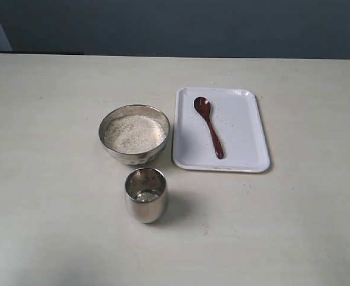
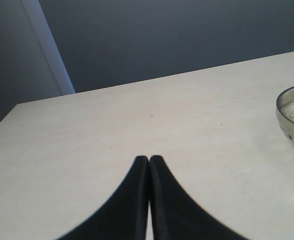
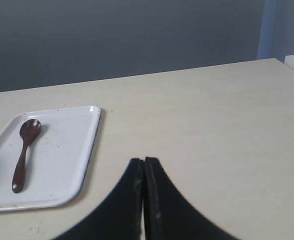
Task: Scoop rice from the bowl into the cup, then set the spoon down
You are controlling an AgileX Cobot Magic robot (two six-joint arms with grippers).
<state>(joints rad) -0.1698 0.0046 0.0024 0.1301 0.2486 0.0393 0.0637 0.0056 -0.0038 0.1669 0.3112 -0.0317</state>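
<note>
The steel bowl (image 1: pixel 134 135) sits mid-table, filled with whitish rice (image 1: pixel 133 133); its rim also shows in the left wrist view (image 2: pixel 292 117). The small steel cup (image 1: pixel 145 194) stands just in front of the bowl, with a little rice at its bottom. The dark wooden spoon (image 1: pixel 209 126) (image 3: pixel 23 152) lies on the white tray (image 1: pixel 246 134) (image 3: pixel 66 165), to the right of the bowl. Neither arm appears in the exterior view. My left gripper (image 2: pixel 149 159) is shut and empty over bare table. My right gripper (image 3: pixel 143 161) is shut and empty, beside the tray.
A dark grey wall runs behind the table's far edge (image 1: pixel 175 56). The table's corner (image 2: pixel 21 105) shows in the left wrist view.
</note>
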